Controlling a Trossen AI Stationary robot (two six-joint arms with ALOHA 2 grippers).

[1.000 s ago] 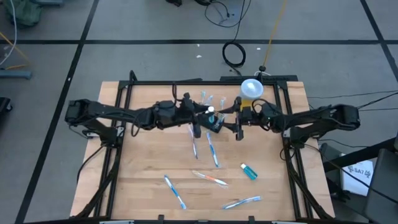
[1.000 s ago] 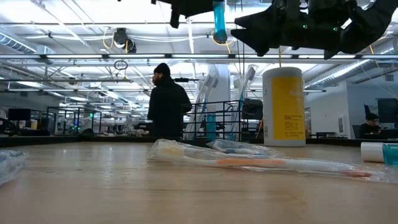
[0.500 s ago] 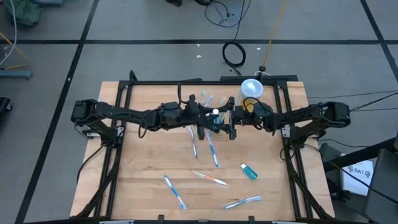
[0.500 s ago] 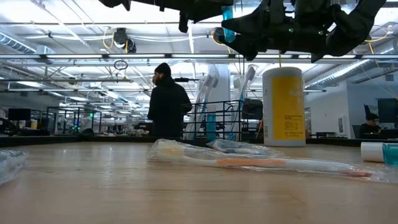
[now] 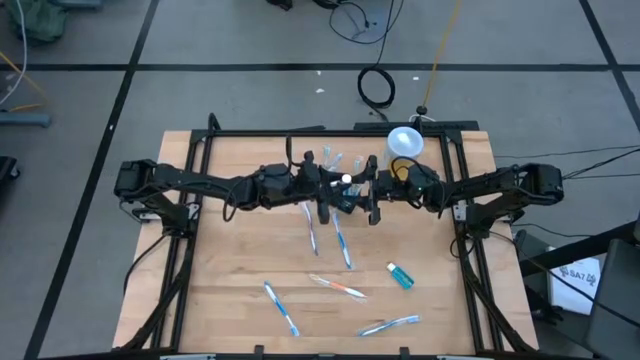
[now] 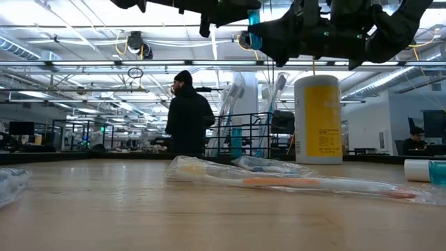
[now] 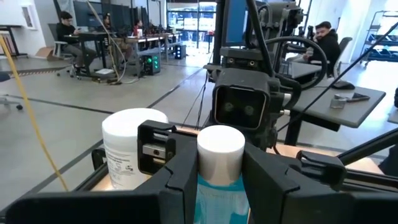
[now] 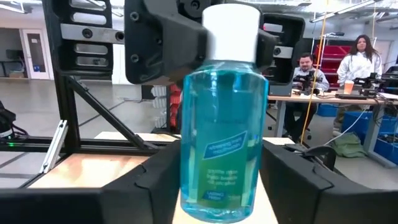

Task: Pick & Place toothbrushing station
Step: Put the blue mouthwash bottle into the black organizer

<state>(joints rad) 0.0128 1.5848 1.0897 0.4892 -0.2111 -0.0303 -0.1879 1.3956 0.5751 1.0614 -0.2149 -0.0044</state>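
right gripper (image 8: pixel 221 186) moved to bottle (image 8: pixel 222 93) | bottle upright, cap up | toothbrushing station (image 6: pixel 240 136) upright

I see a grey concrete floor (image 5: pixel 250 40) crossed by dark lines (image 5: pixel 130 70), with a coiled black cable (image 5: pixel 377 88) at upper centre. Level across, bright ceiling strip lights (image 6: pixel 83 14) fill the top; a person in black (image 6: pixel 187 118) stands centre-left among desks (image 7: pixel 348 99).
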